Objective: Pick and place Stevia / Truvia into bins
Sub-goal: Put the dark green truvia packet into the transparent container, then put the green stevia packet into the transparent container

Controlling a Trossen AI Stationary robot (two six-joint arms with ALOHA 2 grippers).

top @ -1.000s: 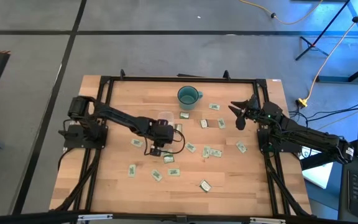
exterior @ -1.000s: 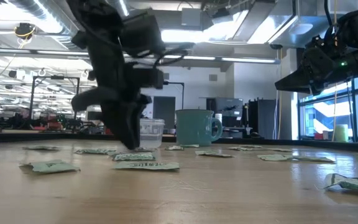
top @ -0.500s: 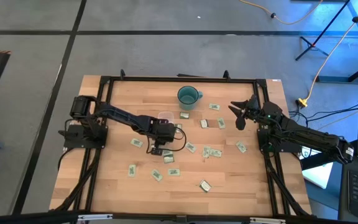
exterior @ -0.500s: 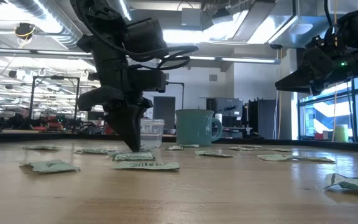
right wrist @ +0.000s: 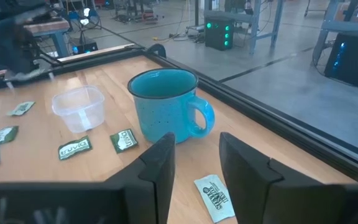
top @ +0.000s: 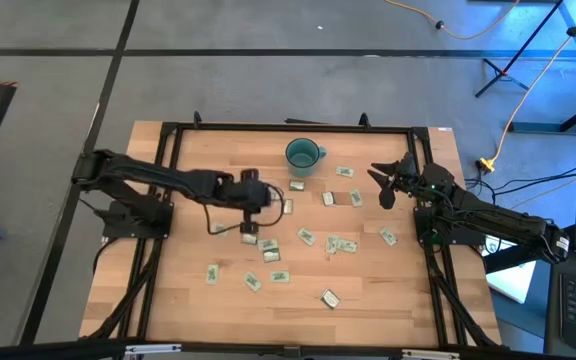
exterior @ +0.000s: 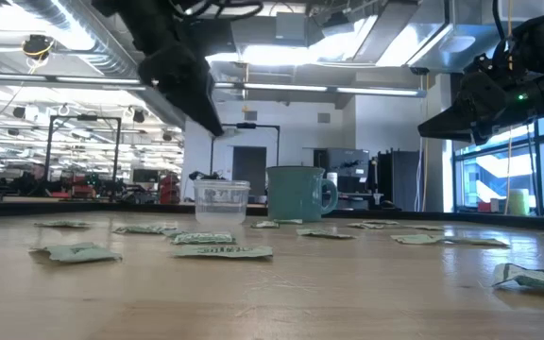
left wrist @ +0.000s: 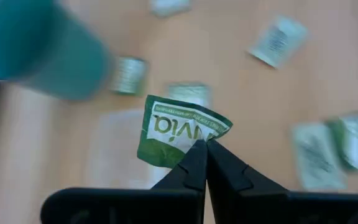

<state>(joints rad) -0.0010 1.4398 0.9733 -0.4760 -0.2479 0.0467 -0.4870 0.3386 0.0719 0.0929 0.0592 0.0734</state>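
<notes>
Left gripper: The left gripper (left wrist: 201,149), raised above the middle of the table (top: 368,290), has its fingers pressed together on the lower edge of one green-and-white packet (left wrist: 180,130), which hangs clear of the wood.

Tub: The clear plastic tub (right wrist: 79,107) stands just beside the blue mug (right wrist: 166,106), near the far side of the table; in the low view it looks empty, though its bottom is hard to read.

Right gripper: The right gripper (right wrist: 194,163) waits off to the right edge, its fingers spread, holding nothing.

Loose packets: More than a dozen others (top: 330,244) lie scattered flat across the wood, most of them toward the centre and right, a few near the tub and mug.

Progress: By this view the job is barely begun. One packet is lifted but not yet dropped in the tub, and nearly the whole scatter remains to be gathered.

Next: The carried packet likely needs moving over the tub's open mouth before release.
</notes>
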